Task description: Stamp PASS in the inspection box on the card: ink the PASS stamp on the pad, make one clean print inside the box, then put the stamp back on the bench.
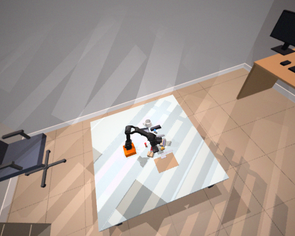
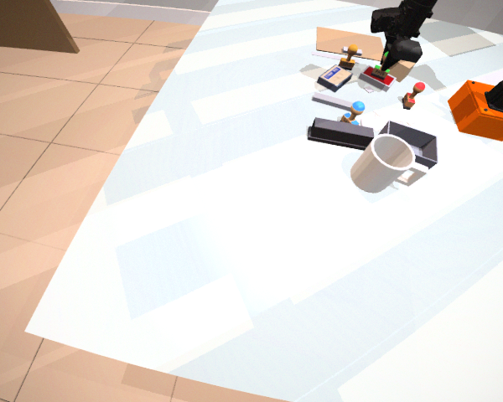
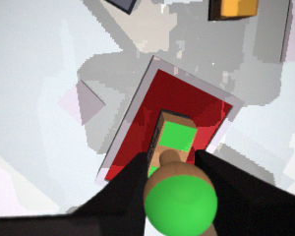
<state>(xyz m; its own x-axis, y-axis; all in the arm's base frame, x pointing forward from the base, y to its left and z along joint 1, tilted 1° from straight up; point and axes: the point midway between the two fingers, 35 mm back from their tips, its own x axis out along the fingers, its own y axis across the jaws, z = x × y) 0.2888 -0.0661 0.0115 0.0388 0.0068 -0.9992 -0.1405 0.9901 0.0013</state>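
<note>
From the top, the arm is bending from its orange base [image 1: 132,153] out over the worktop [image 1: 112,183], wrist pointing down into the clutter beside the tan card [image 1: 166,163].

In the exterior view, the green-knobbed stamp [image 2: 380,71] is standing upright on the red ink pad [image 2: 376,79].

At the wrist, the jaws are clamping the stamp's wooden neck below its round green knob, its green-topped block sitting over the pad's red surface.
</note>
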